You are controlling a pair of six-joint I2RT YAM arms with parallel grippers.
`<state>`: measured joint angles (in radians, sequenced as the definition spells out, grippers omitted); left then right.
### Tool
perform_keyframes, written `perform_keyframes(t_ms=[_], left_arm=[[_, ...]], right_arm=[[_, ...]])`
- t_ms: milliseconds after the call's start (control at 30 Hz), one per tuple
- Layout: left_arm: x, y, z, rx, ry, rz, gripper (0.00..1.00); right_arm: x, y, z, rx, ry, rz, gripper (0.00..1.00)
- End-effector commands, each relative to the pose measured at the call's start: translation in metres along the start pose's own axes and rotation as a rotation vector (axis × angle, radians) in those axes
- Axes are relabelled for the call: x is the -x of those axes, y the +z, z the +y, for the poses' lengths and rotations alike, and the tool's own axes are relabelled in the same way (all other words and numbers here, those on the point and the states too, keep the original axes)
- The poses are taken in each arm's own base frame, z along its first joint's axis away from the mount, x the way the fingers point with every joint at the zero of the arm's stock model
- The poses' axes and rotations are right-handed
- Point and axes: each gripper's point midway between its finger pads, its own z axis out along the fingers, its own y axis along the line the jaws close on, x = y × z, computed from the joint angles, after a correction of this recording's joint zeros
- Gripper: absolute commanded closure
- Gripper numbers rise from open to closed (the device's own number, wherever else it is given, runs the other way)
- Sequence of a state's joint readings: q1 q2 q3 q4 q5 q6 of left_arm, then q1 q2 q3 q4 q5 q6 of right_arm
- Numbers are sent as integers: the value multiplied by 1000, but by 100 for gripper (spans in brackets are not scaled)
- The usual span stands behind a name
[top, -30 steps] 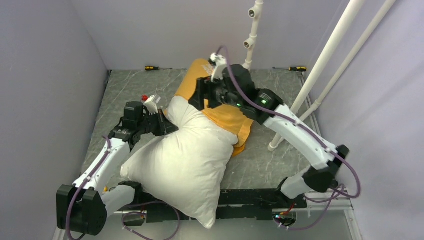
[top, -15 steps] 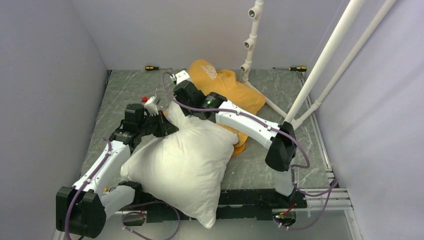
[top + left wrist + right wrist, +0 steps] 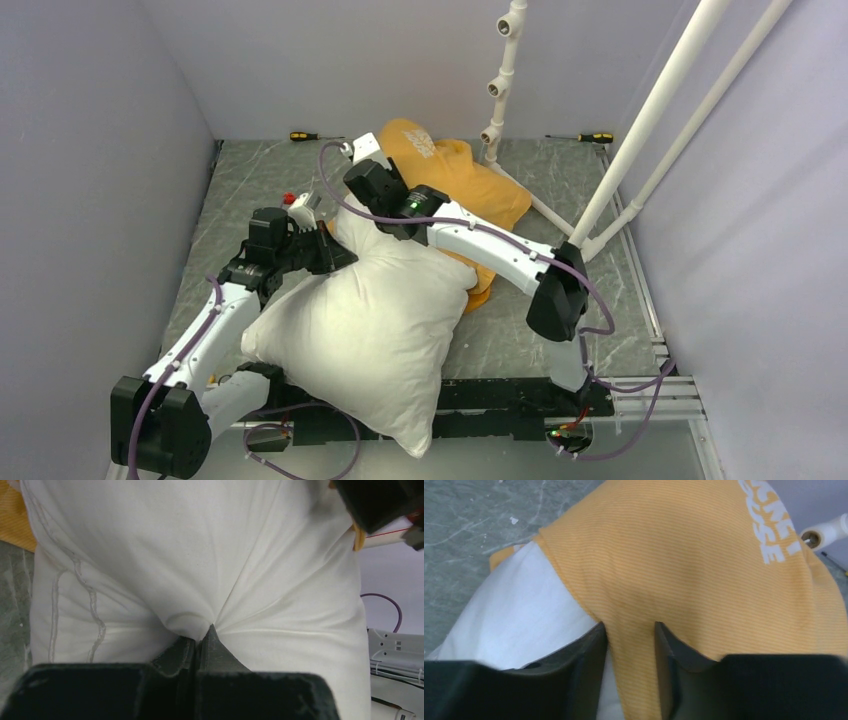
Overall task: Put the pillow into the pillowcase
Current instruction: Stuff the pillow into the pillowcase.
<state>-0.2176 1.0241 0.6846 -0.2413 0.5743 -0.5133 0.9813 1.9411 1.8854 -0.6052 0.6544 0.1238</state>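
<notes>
Puckering into the left pincer, smooth white pillow creases.

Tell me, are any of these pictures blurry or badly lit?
Top external view: sharp and evenly lit, with soft shadows and the white pillow bright. Left wrist view: pillow creases are clear, the left gripper a dark, blurry mass up close. Right wrist view: the pillowcase weave is crisp, the right gripper dark and out of focus.
</notes>
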Motion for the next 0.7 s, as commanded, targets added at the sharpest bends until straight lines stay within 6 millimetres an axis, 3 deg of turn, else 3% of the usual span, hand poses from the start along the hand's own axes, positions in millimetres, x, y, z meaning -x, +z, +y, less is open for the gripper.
perform_keyframes(t_ms=[0,100,233,400,533,667], left_arm=[[-58,-5,-2,-31,-83,214,100],[-52,-6,-8,-46,-68,192,100],[-30,-11,-20,-64,-25,113,100],[26,-19,-59,-158,38,-76,100],[80,-40,-97,-211,114,-292,100],[126,-79,-130,-210,187,-520,100]], right_arm=[[12,14,2,-32,-15,-26,72],[18,13,9,12,-10,-31,100],[51,-20,29,228,43,-96,100],[98,-106,74,706,175,-186,100],[102,-163,105,1034,267,-122,100],[96,-211,125,1289,320,-43,100]])
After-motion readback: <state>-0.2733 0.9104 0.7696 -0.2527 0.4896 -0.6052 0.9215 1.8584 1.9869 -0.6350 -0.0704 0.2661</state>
